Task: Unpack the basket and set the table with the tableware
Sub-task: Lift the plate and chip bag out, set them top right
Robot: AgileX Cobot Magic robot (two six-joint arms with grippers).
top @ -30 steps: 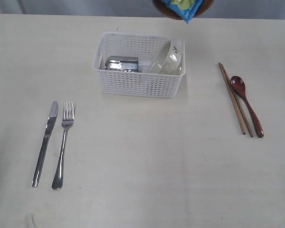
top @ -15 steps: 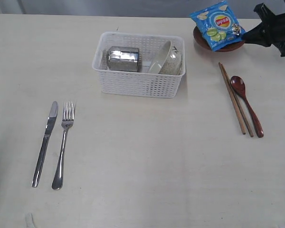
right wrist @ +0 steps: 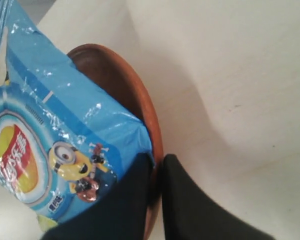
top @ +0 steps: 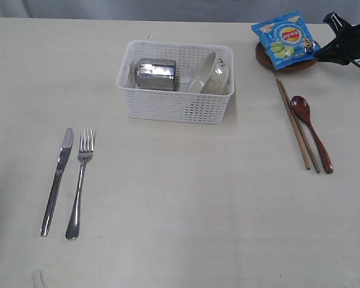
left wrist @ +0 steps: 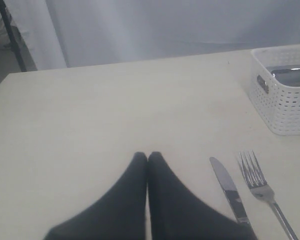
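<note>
exterior looks down; wrist views sit low (left shares basket (top: pixel 177 108)).

The bench (top: pixel 180 210) is pale cream with faint scuffs. The basket (top: pixel 177 108) is white, patterned with rows of small holes. The cup (top: pixel 155 74), knife (top: pixel 56 183) and fork (top: pixel 79 186) are shiny steel, and the bowl (top: pixel 215 77) is off-white. The spoon (top: pixel 314 137) is dark red, the chopsticks (top: pixel 296 126) brown wood, and the plate (top: pixel 291 65) reddish brown. The packet (top: pixel 286 42) is blue with a yellow-and-red logo, green lime slices and a yellow cartoon figure. The left tool (left wrist: pixel 148 156) and right tool (right wrist: pixel 157 162) are black.

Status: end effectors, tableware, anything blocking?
Left end effector shut, empty. Right end effector shut on plate rim, snack packet on it. Cup, bowl in basket.
</note>
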